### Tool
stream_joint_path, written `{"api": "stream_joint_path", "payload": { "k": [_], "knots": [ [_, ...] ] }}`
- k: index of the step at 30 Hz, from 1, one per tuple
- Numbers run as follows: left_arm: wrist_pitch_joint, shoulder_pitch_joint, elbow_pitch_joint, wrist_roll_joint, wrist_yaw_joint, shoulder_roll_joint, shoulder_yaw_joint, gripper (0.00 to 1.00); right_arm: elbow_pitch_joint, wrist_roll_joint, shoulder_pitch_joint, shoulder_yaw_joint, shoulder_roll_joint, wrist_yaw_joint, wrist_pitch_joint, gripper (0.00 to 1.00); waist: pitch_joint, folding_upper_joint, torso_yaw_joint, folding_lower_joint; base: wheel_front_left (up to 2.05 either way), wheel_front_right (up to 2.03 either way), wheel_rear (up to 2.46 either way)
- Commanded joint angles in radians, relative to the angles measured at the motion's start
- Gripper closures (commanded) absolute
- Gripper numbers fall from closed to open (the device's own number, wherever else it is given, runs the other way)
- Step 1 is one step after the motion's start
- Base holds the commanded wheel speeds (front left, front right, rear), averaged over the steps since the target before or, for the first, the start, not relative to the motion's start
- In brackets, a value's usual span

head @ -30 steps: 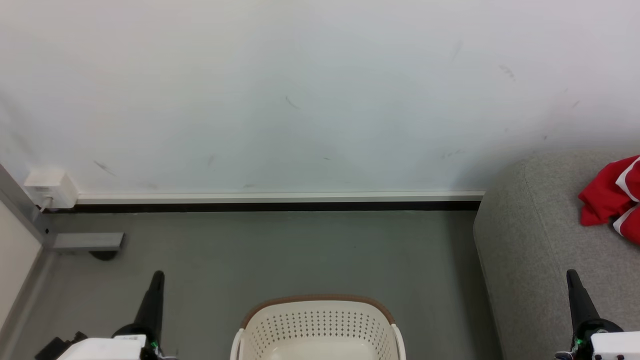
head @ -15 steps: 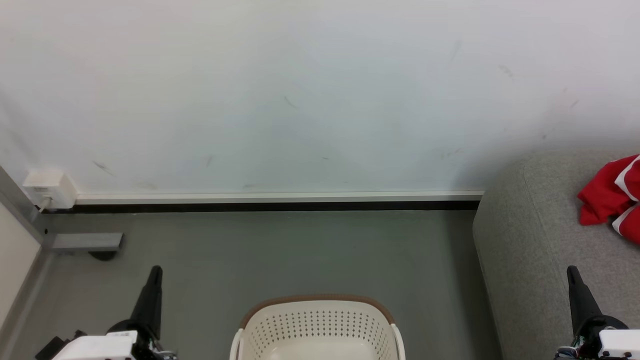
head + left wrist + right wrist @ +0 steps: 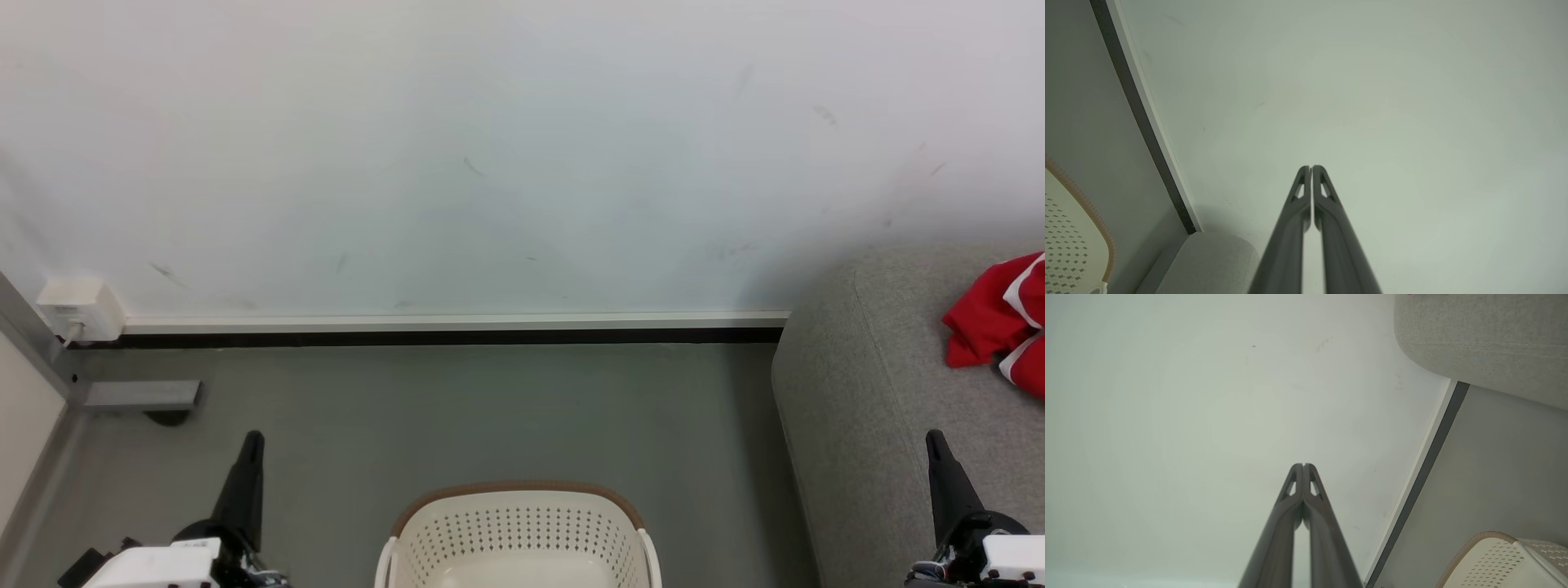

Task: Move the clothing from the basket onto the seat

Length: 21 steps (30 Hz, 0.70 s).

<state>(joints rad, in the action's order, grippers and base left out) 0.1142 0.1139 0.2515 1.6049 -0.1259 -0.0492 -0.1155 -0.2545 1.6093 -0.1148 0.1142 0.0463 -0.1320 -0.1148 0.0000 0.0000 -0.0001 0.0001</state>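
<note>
Red clothing on grey sofa, right of laundry basket. Left gripper, right gripper: fingers pressed together, holding nothing.

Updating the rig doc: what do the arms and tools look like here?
Both alike. Left tool and right tool: two long, dark grey fingers tapering to a narrow tip, each with a slim triangular cut-out near the end. Black rounded base behind, then a white boxy wrist housing. No markings legible.

Both arms end in boxy white wrist casings. The left gripper and right gripper are slim matte-black fingers, tapering to points, with narrow triangular slots near the tips.
</note>
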Motion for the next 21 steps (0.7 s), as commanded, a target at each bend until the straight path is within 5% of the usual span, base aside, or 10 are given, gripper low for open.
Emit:
{"api": "stream_joint_path", "payload": {
  "k": [1,21],
  "knots": [
    [0.006,0.006,-0.003,0.012,-0.007,-0.002,-0.003,1.0,0.005,0.004,-0.006,0.004,0.007,0.002,-0.005,1.0,0.0,0.0,0.0,-0.0001,0.0,0.0,0.0],
    [0.006,0.006,-0.002,0.012,-0.007,-0.002,-0.002,1.0,0.005,0.004,-0.006,0.004,0.007,0.002,-0.005,1.0,0.0,0.0,0.0,-0.0001,0.0,0.0,0.0]
  ]
}}
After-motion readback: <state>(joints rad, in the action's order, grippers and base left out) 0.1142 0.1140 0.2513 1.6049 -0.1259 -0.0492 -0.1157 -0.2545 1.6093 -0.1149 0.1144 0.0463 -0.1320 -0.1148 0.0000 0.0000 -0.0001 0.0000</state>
